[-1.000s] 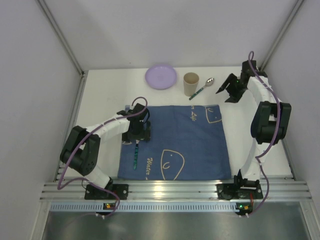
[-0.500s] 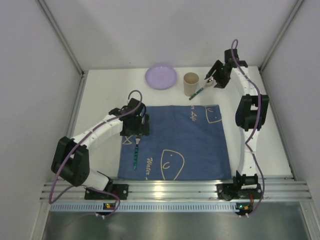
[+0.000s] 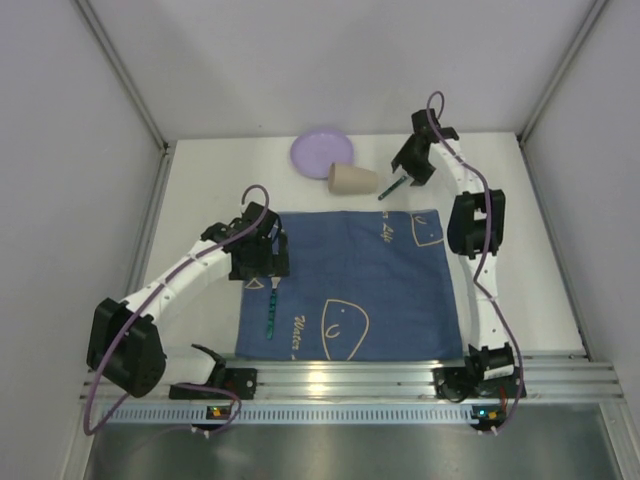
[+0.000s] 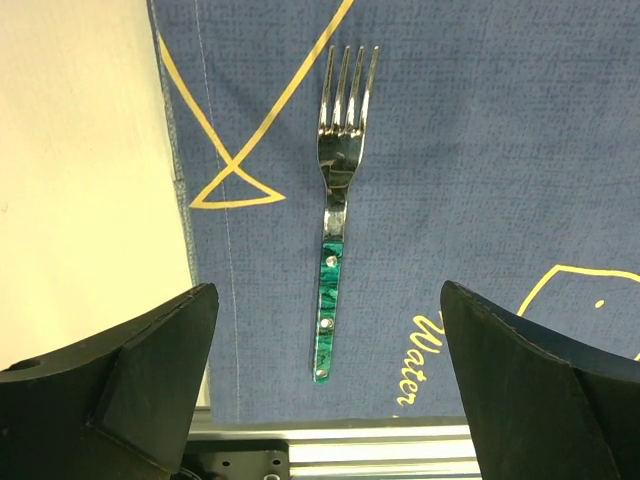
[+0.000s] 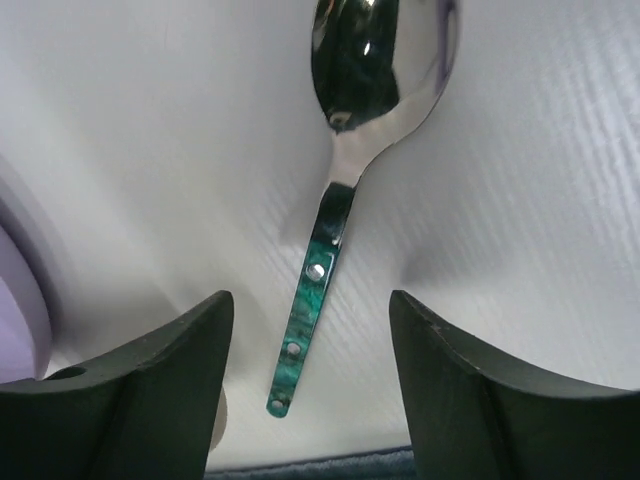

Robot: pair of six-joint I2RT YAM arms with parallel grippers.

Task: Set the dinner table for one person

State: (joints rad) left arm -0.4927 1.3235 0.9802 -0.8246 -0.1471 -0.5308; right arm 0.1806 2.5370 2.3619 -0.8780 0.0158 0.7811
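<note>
The tabletop point(image 3: 200, 200) was seen as the enclosure floor, w/ a ribbed rail point(image 3: 350, 378) along its near edge & walls point(image 3: 60, 150) at the other three sides. A blue mat point(image 3: 380, 290) was laid on its near-centre part. Bare white strips were left to L & R of the mat, w/ a wider strip at the far side. A fork point(image 4: 335, 200) was laid on the mat, close to & roughly parallel w/ its L edge, tines pointed away from the rail. On the far strip a purple plate point(image 3: 322, 154), a cup point(image 3: 350, 180) tipped on its side just beside it & a spoon point(image 5: 375, 70) were found, the spoon's handle end near the mat's far edge. The L end effector point(image 4: 328, 300) was held above the fork, fingers spread wide, nothing gripped. The R end effector point(image 5: 310, 300) was held over the spoon, fingers spread to either side of the green handle, gaps left on both sides.
</note>
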